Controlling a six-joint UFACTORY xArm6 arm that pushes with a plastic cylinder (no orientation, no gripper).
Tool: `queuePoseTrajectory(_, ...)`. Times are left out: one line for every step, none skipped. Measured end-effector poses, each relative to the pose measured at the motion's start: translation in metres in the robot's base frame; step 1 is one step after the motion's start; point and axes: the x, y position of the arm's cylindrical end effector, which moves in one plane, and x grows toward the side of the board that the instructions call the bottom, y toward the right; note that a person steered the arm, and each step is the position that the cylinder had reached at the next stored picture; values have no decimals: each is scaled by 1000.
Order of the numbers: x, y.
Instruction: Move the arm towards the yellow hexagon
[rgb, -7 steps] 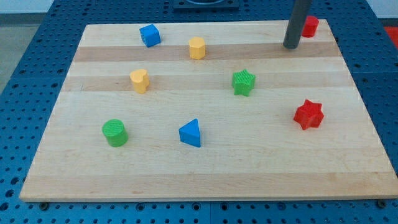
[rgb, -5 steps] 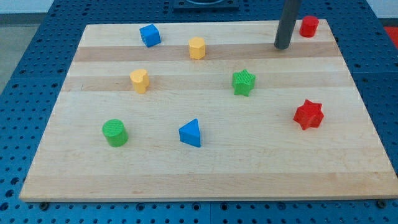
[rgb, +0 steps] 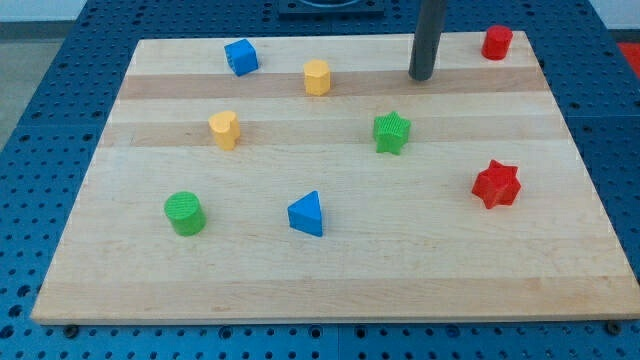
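This looks like a robotics lab or test bench. The desk (rgb: 330, 280) is a pale wooden board lying on a blue perforated plate (rgb: 40, 80) with a regular grid of mounting holes, visible past every edge. Beyond the desk's far edge the blue plate continues.

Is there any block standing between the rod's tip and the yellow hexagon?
No. My tip is to the view's right of the yellow hexagon, with only bare board between them. The green star sits below that line.
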Motion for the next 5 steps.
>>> queuePoseTrajectory(0, -4)
queuePoseTrajectory(0, -4)
queuePoseTrajectory(0, -4)
queuePoseTrajectory(1, -4)
queuePoseTrajectory(3, -4)
